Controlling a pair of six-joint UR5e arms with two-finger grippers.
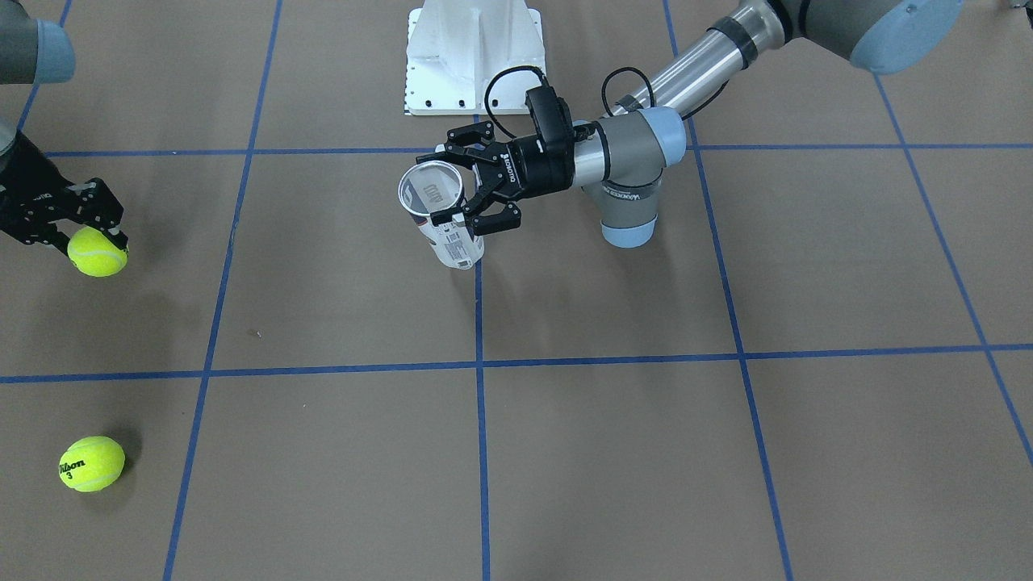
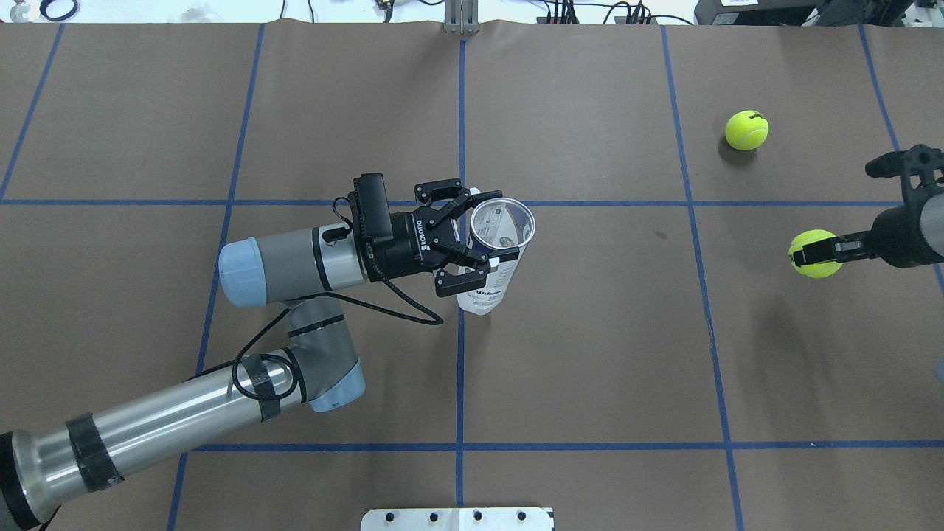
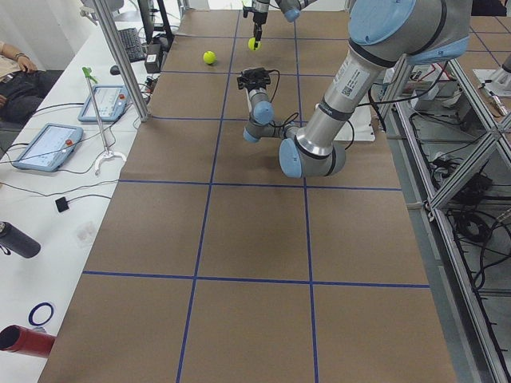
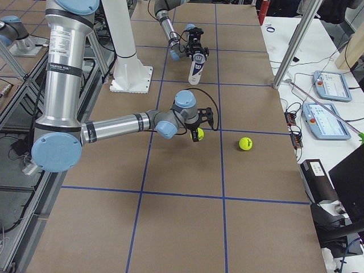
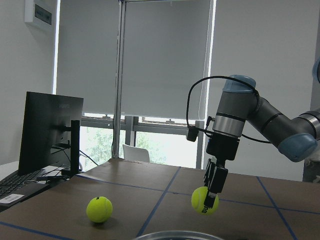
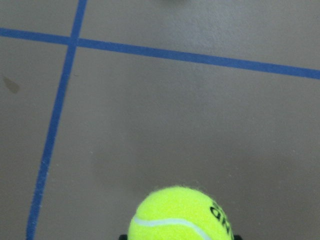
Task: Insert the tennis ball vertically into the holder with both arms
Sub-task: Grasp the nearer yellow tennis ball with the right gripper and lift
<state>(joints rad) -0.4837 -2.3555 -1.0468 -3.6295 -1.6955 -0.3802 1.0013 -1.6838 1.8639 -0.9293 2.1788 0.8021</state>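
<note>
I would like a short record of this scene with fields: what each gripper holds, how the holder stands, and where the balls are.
left gripper: shut on the holder, gripping its side near the top
holder: upright, open end up, no ball visible inside; whether its base touches the table cannot be told
right gripper: shut on the held tennis ball, well apart from the holder
held tennis ball: between the fingers, on the robot's right side
loose tennis ball: lies alone on the table, beyond the right gripper
</note>
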